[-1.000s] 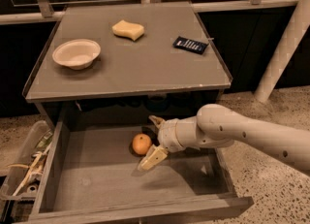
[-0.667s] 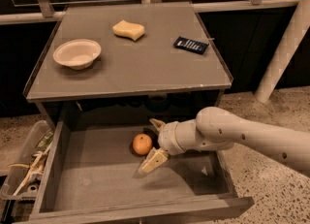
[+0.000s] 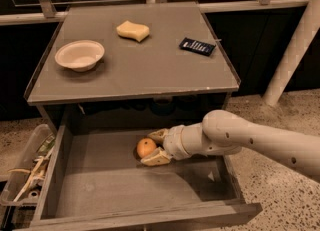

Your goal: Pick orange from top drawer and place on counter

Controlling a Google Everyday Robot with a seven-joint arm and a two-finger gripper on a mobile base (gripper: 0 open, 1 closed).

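The top drawer [image 3: 125, 190] stood pulled well out below the counter [image 3: 150, 65], which left its flat bottom open from above and gave the arm [image 3: 260, 145] room to come in from the right side. The orange [image 3: 145, 147] sat on the drawer floor toward the back, near the middle. The gripper [image 3: 151, 148] lay low in the drawer right at the fruit, its fingers [image 3: 159, 135] spread with one behind the orange and one in front. The pincer was open around the fruit rather than clamped on it (whether either pad already touched the skin could not be made out). That sideways, low approach probably suited a round, smooth thing, since squeezing across its widest part would keep it from rolling away. On the counter a white bowl [image 3: 80, 55] sat at the left, a sponge [image 3: 132, 30] toward the back and a dark packet [image 3: 197, 46] at the right. The bare middle and front looked the natural spot for setting the fruit down. A clear bin [image 3: 25, 175] of clutter stood just beside the drawer's left wall.
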